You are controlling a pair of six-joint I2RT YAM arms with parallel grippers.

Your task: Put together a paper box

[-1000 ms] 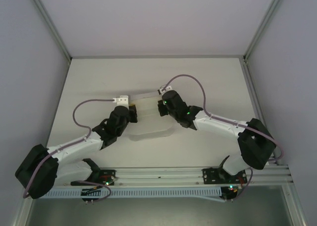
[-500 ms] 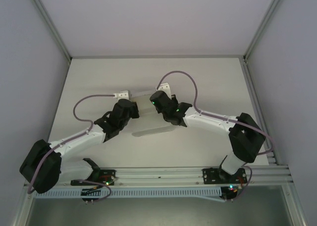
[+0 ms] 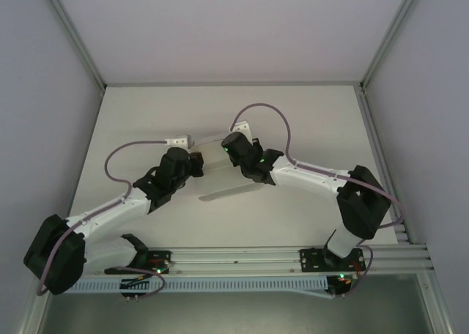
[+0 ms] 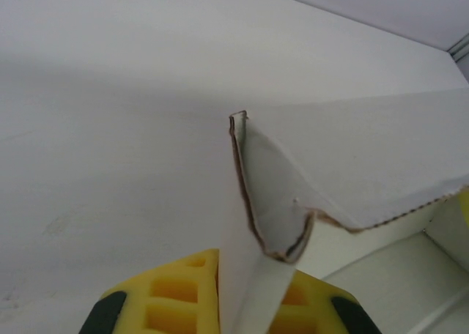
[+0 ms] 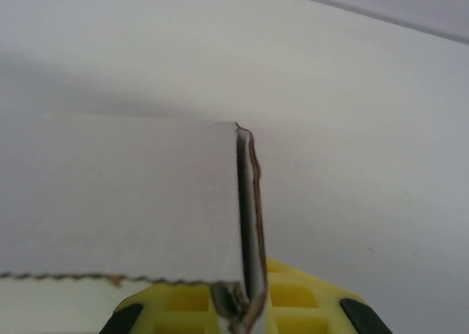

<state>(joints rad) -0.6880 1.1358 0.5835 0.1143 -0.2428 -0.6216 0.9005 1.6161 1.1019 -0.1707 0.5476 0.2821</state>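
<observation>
Robotics lab cell, white table, aluminium frame rails, plain enclosing walls

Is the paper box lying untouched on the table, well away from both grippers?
No, the paper box sits between the left gripper and right gripper, each gripping one side.

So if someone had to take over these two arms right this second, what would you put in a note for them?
Left pincer: shut on one edge of the paper box.
Right pincer: shut on the opposite edge.
Box: held between the two above the middle of the table; its lid flap is on the side nearer the arm bases.
Done: the card is off the table, gripped from both sides, with a fold showing at the left pincer's edge.
Left: it does not look like a finished box yet, so it probably needs opening out and its flaps tucking in. Avoid releasing either side.
</observation>
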